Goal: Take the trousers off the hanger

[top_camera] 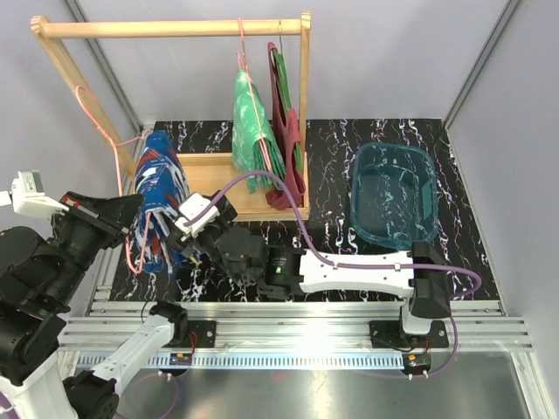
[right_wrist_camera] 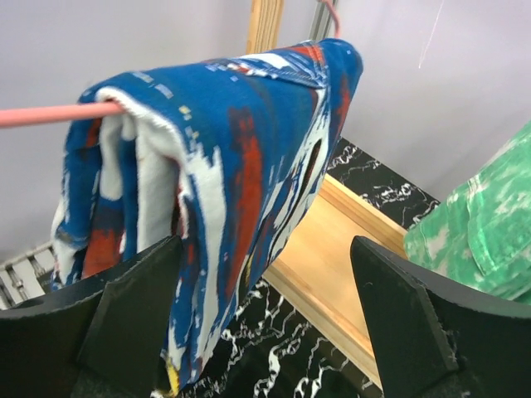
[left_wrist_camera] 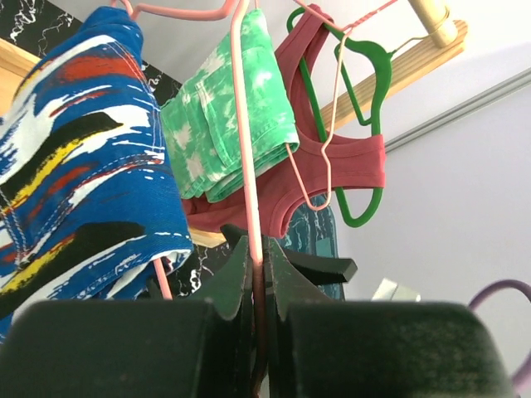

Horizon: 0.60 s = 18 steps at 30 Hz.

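Note:
The blue trousers [top_camera: 160,194] with red and white splashes hang folded over a pink hanger [top_camera: 128,249] at the left, in front of the wooden rack. My left gripper [left_wrist_camera: 257,249] is shut on that hanger's pink wire [left_wrist_camera: 246,124], beside the blue trousers [left_wrist_camera: 75,166]. My right gripper [top_camera: 189,229] is open beside the cloth. In its wrist view the blue trousers [right_wrist_camera: 241,157] hang into the gap [right_wrist_camera: 265,249] by the left finger, over the pink bar [right_wrist_camera: 50,114]. The green mottled trousers [top_camera: 248,131] hang on another pink hanger from the rail.
The wooden rack [top_camera: 175,28] has a base board [top_camera: 210,170] behind the blue trousers. A red top [top_camera: 286,148] on a green hanger [left_wrist_camera: 377,83] hangs right of the green trousers [left_wrist_camera: 232,108]. A clear blue tub [top_camera: 395,229] stands at the right on the black marbled table [top_camera: 332,148].

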Each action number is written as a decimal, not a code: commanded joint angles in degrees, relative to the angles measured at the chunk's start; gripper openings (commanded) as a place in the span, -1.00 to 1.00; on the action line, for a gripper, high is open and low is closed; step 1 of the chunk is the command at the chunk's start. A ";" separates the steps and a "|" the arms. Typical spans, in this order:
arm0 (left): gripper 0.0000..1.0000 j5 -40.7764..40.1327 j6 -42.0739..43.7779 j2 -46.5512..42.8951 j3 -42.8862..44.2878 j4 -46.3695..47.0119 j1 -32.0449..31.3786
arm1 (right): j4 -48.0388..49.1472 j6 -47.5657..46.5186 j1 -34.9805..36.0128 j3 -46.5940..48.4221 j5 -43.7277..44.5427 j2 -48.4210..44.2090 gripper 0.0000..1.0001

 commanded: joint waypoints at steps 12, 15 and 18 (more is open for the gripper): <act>-1.00 -0.11 -0.85 0.12 1.91 17.15 0.86 | 7.48 3.05 -0.91 5.67 -3.81 2.52 0.84; -1.00 0.15 -1.20 -0.23 1.39 17.76 0.95 | 8.26 -0.62 -1.08 7.16 -0.30 4.36 0.83; -1.00 0.76 -1.38 -0.14 0.95 17.94 1.03 | 10.37 -2.75 -1.52 6.91 2.87 5.25 0.80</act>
